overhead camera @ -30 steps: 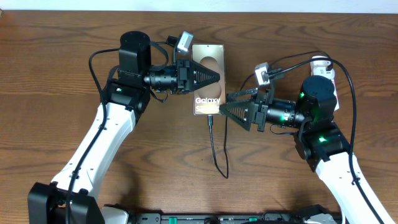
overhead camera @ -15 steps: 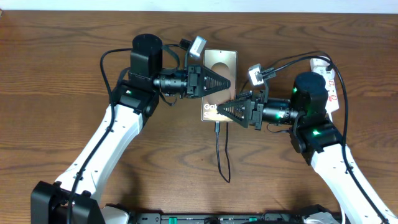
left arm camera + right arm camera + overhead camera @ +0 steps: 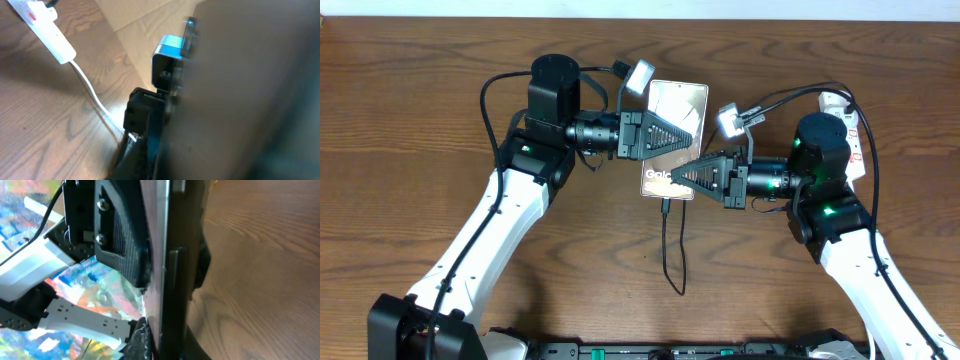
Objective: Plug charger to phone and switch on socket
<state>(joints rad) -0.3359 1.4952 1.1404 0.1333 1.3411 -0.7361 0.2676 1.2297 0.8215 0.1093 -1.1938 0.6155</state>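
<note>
The bronze phone (image 3: pixel 672 110) hangs tilted over the table's middle, held from both sides. My left gripper (image 3: pixel 694 136) is shut on its upper half, reaching in from the left. From the right, my right gripper (image 3: pixel 674 181) is shut on its lower half, and the phone's dark edge (image 3: pixel 177 290) runs up between those fingers. The phone (image 3: pixel 250 100) fills the right of the left wrist view as a blur. The black charger (image 3: pixel 665 245) trails from the phone's bottom edge down towards the front. The white socket (image 3: pixel 847 112) lies at the far right, partly behind my right arm.
The socket's strip (image 3: pixel 45 25) and its thick white cord (image 3: pixel 92 95) cross the wood in the left wrist view. My left arm's finger (image 3: pixel 120 245) stands close against the phone in the right wrist view. The table's back edge runs just behind the phone.
My left arm and the phone have shifted right and slightly towards the front, and the phone has tilted. My right gripper has closed onto the phone's lower half. The charger followed the phone.
</note>
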